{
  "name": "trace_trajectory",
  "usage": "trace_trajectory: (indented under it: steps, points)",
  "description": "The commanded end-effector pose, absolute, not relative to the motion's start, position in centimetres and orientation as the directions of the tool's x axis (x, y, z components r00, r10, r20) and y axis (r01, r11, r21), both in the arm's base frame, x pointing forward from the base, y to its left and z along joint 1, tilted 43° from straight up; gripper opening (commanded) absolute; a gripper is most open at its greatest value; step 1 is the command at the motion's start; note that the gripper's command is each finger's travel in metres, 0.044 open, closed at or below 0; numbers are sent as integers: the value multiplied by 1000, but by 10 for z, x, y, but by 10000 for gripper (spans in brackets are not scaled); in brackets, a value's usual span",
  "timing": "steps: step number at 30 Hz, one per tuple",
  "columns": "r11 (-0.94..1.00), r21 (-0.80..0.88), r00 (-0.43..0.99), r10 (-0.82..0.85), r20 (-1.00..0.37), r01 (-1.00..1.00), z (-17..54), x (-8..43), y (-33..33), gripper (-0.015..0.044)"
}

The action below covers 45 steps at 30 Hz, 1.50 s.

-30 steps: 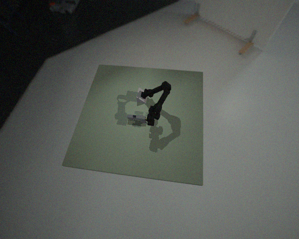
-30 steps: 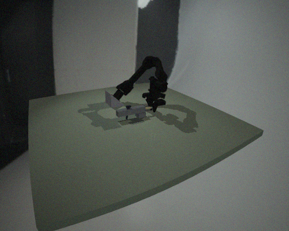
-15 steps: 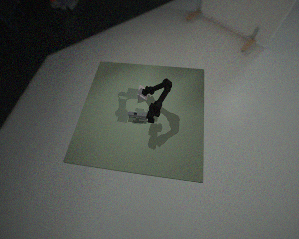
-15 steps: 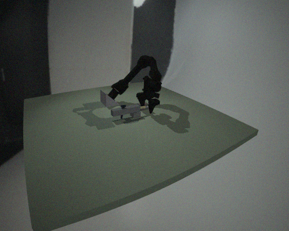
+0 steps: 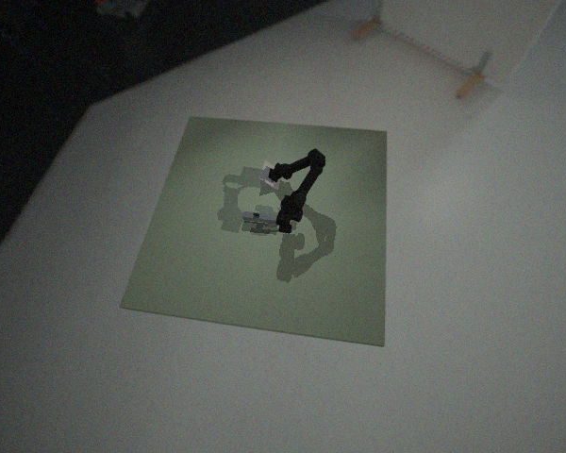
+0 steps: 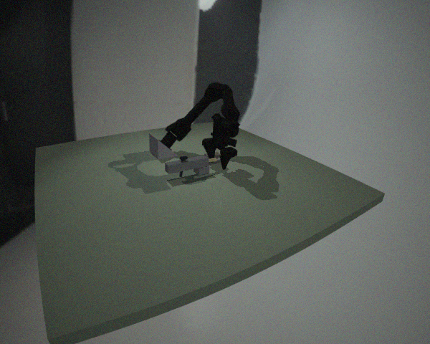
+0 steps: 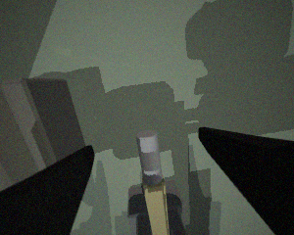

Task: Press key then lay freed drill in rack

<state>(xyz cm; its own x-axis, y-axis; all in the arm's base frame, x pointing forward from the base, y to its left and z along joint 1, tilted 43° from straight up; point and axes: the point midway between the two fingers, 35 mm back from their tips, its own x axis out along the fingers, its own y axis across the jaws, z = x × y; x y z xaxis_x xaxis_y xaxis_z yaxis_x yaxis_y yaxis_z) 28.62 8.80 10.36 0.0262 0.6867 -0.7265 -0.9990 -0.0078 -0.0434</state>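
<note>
My gripper (image 6: pixel 217 163) (image 7: pixel 147 141) is open, low at the right end of the grey holder (image 6: pixel 187 163) (image 5: pixel 266 217). The drill (image 7: pixel 149 159) (image 6: pixel 213 160), a grey round end on a tan length, lies between my spread fingertips in the wrist view. I cannot tell whether its far end is still inside the holder. The black key (image 6: pixel 183 158) (image 5: pixel 256 214) sits on top of the holder, and a thin dark piece shows below it. The rack cannot be made out for certain; my gripper may hide it.
A tilted grey plate (image 6: pixel 158 147) stands behind the holder, beside the arm's base (image 6: pixel 168 140). In the wrist view a broad grey body (image 7: pixel 20 127) is close to my left finger. The arm casts shadows on the green board (image 6: pixel 152 259) (image 5: pixel 322 311).
</note>
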Motion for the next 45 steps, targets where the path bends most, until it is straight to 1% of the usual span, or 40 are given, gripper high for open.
trace_trajectory:
  steps: [1,33,45]
  points:
    - [-11,-41,22,683,-730,-999,101,286,87,440]
    - [-11,-41,22,683,-730,-999,96,286,85,440]
    - [-8,-46,28,687,-726,-999,99,287,86,125]
